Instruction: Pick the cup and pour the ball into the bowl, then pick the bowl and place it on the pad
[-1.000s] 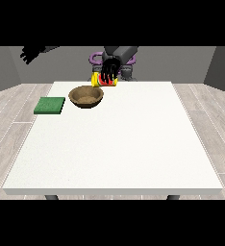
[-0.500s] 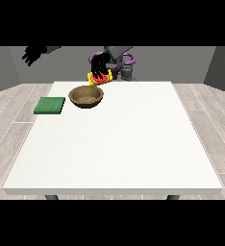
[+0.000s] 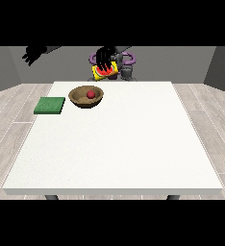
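A brown wooden bowl (image 3: 81, 98) stands on the white table (image 3: 114, 144) near its far edge, with a red ball (image 3: 91, 94) lying inside it. Above and behind the bowl hangs a yellow cup (image 3: 105, 73), tipped so that its red print faces the camera. The black hand nearer the view's right (image 3: 104, 58) is curled round the cup from above. A flat green pad (image 3: 50, 105) lies left of the bowl. The hand at the view's left (image 3: 33, 53) is raised high off the table with its fingers spread, holding nothing.
The robot's grey body with purple shoulder parts (image 3: 126, 65) stands behind the table's far edge. Wooden floor (image 3: 13, 105) surrounds the table on both sides.
The cup has been tipped further over above the bowl. The red ball, not seen in the bowl before, now lies in it. The raised hand at the left has hardly moved.
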